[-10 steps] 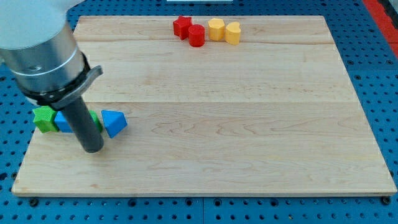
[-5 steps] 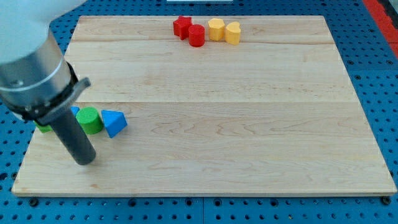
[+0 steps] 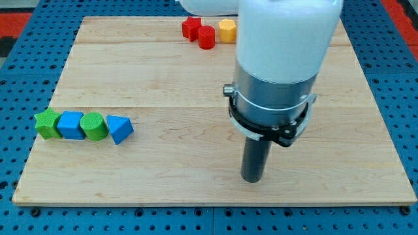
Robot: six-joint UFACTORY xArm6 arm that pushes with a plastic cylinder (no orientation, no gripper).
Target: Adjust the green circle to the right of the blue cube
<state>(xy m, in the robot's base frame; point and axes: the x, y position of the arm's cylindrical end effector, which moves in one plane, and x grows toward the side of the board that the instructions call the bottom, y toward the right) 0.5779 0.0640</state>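
The green circle (image 3: 95,126) stands at the board's left, touching the right side of the blue cube (image 3: 70,125). A green star-like block (image 3: 46,123) sits left of the cube, and a blue triangular block (image 3: 119,128) sits right of the circle. The row of these blocks is close-packed. My tip (image 3: 252,178) rests on the board toward the view's lower right of centre, far to the right of this row and touching no block.
At the view's top, a red star block (image 3: 191,27), a red cylinder (image 3: 206,37) and a yellow block (image 3: 226,31) stand in a group; the arm hides what lies right of them. The wooden board (image 3: 196,189) lies on a blue pegboard.
My tip has moved from the board's lower left, beside the row, far to the right. The arm no longer hides the row; the green star and blue cube now show fully.
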